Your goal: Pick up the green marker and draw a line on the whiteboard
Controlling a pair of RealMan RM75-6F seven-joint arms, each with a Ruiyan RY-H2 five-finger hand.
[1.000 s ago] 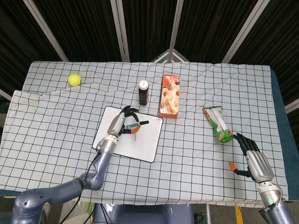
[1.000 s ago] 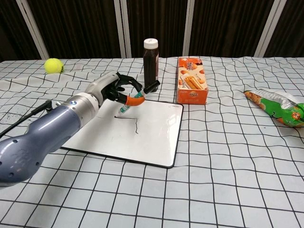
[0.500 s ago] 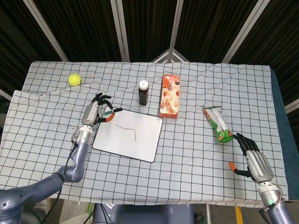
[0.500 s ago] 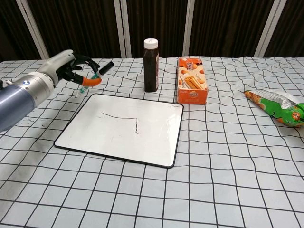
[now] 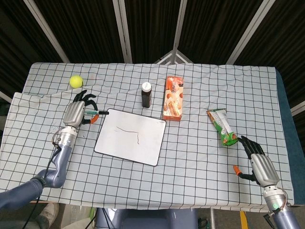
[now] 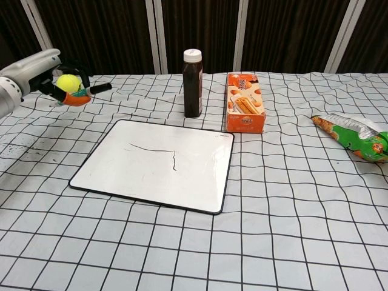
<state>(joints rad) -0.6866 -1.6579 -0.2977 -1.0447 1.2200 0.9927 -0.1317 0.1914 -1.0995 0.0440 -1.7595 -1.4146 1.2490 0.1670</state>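
Marker (image 5: 93,114) in the left hand (image 5: 76,113), pinched between its fingers and carried just left of the whiteboard (image 5: 129,136), off its surface, dark cap end pointing toward the board's far left corner. A thin dark line is drawn across the whiteboard. The right hand (image 5: 258,162) hovers still above the table's near right edge, fingers spread and holding nothing. A tennis ball (image 5: 75,81) lies beyond the left hand; a brown bottle (image 5: 146,94), an orange box (image 5: 173,98) and a snack bag (image 5: 222,127) sit further right.

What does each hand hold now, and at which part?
The left hand holds the green marker by its barrel, the dark end sticking out toward the whiteboard. The right hand holds nothing.
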